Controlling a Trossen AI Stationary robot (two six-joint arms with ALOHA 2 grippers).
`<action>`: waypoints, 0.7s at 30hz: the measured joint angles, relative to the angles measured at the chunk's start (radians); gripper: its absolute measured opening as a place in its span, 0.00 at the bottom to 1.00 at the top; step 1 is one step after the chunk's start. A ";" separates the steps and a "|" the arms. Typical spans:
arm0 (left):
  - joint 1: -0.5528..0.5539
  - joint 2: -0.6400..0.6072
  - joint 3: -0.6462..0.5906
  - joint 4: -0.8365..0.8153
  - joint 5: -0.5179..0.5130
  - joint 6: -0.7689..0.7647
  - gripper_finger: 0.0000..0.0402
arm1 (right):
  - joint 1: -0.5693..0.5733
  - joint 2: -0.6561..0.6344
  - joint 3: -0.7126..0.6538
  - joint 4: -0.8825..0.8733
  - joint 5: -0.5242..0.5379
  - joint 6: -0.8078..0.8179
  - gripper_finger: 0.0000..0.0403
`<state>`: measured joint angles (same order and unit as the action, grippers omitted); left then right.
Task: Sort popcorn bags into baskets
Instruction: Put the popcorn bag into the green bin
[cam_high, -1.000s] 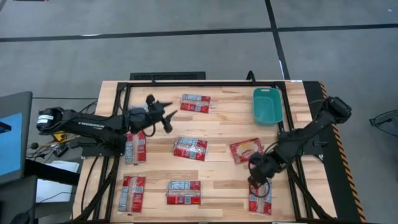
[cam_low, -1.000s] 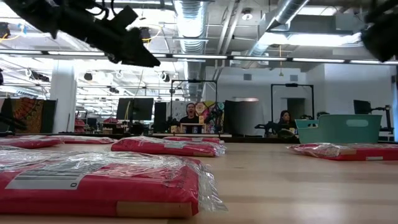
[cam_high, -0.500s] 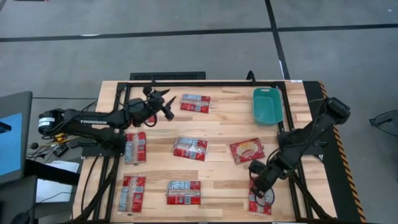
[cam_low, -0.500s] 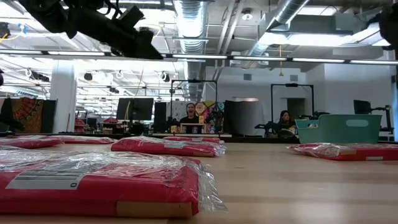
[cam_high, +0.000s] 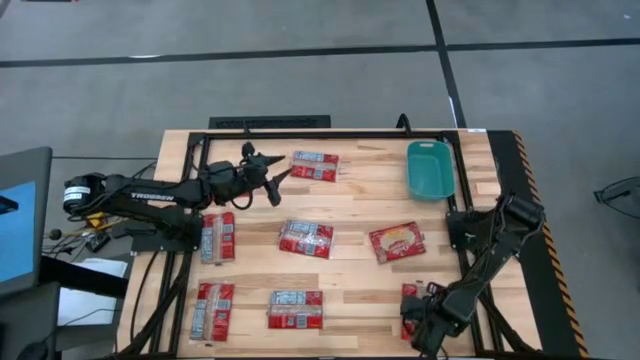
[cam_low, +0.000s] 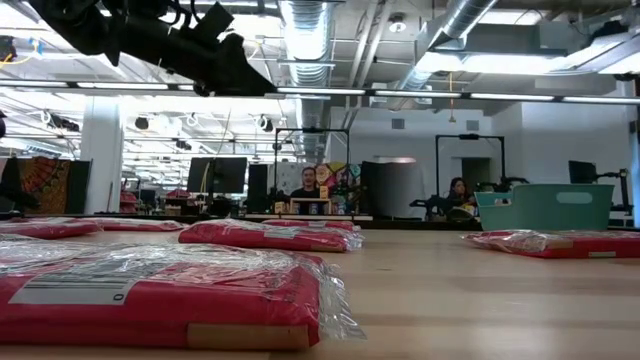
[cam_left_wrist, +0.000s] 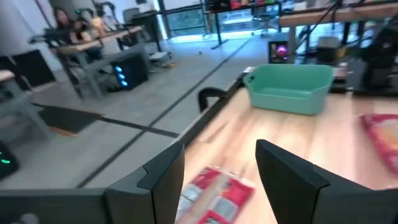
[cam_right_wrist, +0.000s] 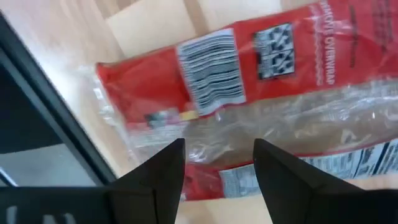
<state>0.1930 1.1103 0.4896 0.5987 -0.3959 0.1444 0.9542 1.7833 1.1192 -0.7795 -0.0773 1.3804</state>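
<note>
Several red popcorn bags lie flat on the wooden table; among them are one at the far middle (cam_high: 315, 165), one at the centre (cam_high: 306, 239), and one with a yellowish picture (cam_high: 397, 241). The teal basket (cam_high: 430, 168) stands at the far right. My left gripper (cam_high: 277, 180) hovers open and level, pointing at the far-middle bag (cam_left_wrist: 214, 196). My right gripper (cam_high: 415, 318) points down, open, over the near-right bag (cam_right_wrist: 249, 68), which it partly hides in the high view; I cannot tell whether the fingertips touch it.
More bags lie at the left (cam_high: 217, 236), near left (cam_high: 213, 310) and near middle (cam_high: 296, 310). A black frame (cam_high: 330, 134) runs around the tabletop, and its bar passes close beside the right gripper. Bare wood lies between the bags and before the basket (cam_left_wrist: 289, 89).
My right gripper has swung toward the table's near edge and sunk, rolling at the wrist, from beside the yellowish bag to over the near-right bag. No bag has moved.
</note>
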 joint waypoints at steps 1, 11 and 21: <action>-0.010 0.000 0.000 -0.005 0.002 -0.007 0.47 | 0.002 0.011 0.026 -0.034 0.001 -0.001 0.53; -0.092 0.000 0.000 -0.013 -0.009 -0.027 0.47 | 0.040 0.064 0.152 -0.073 0.193 -0.003 0.53; -0.182 0.000 0.000 -0.055 -0.056 -0.007 0.47 | 0.053 0.174 0.156 0.022 0.212 -0.105 0.57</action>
<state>0.0112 1.1099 0.4892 0.5434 -0.4519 0.1375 1.0073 1.9569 1.2754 -0.7576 0.1345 1.2756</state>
